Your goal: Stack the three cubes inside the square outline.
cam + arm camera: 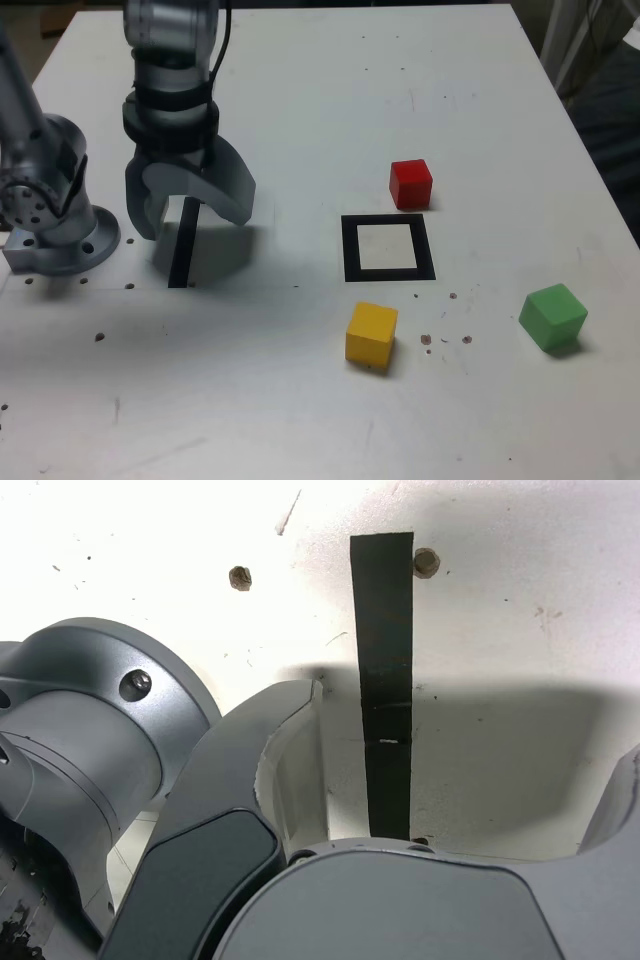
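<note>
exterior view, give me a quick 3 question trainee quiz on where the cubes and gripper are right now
1. True or false: the black square outline on the white table holds a cube.
2. Which small matte cube lies farthest to the exterior view's right: A red cube, B yellow cube, C green cube?
3. The grey metal gripper hangs open over the thin black ____.

Key: 1 false; 2 C; 3 strip.

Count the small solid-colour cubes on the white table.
3. The small matte red cube sits just behind the black square outline, the yellow cube just in front, the green cube towards the exterior view's right.
</note>
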{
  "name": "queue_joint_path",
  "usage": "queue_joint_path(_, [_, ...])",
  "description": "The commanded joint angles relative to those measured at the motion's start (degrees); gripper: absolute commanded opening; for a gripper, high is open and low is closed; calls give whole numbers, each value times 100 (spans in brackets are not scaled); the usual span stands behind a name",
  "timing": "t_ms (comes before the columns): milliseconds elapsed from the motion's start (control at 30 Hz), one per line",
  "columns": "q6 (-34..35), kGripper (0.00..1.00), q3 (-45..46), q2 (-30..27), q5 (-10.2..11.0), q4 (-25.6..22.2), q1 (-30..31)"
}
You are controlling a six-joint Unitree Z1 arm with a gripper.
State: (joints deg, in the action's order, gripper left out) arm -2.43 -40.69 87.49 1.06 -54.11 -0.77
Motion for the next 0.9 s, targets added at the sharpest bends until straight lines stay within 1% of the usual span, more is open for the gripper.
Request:
queue_joint_path(0, [-12, 100, -32, -49, -5, -35, -8])
queue_joint_path(667, [-12, 100, -116, -86, 25, -164, -8])
queue_joint_path(867, [-13, 100, -244, -149, 22, -269, -8])
